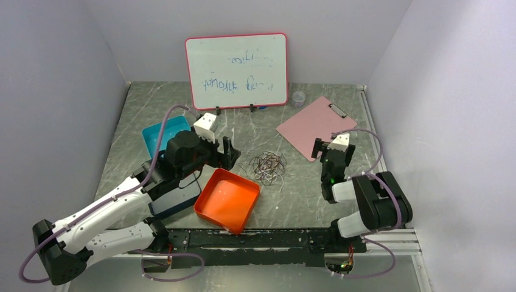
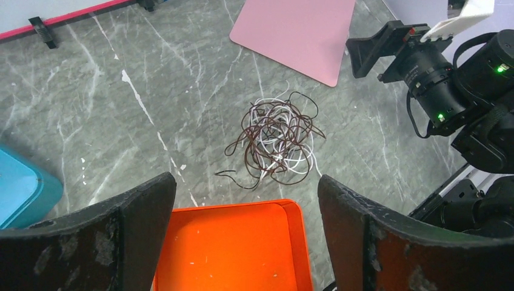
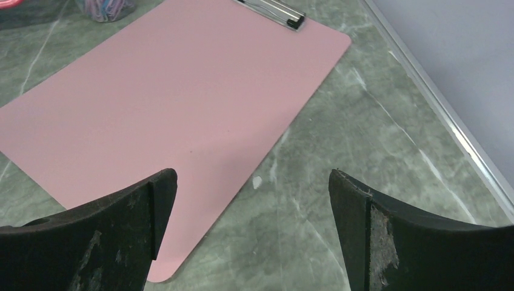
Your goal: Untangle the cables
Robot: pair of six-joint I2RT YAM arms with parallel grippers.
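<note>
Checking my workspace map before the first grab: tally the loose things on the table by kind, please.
Trays: 3, namely orange tray, teal tray, dark-rimmed tray (partly hidden)
Tangle of cables: 1
Pink clipboard: 1
Whiteboard: 1
Small clear jar: 1
Total: 7

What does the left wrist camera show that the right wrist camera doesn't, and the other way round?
Only the left wrist view shows the tangled cables, the orange tray just short of them, a corner of the blue bin and the right arm. Only the right wrist view shows the clipboard's metal clip and a clear container at the top edge. Both show the pink clipboard lying on the grey marbled table.
</note>
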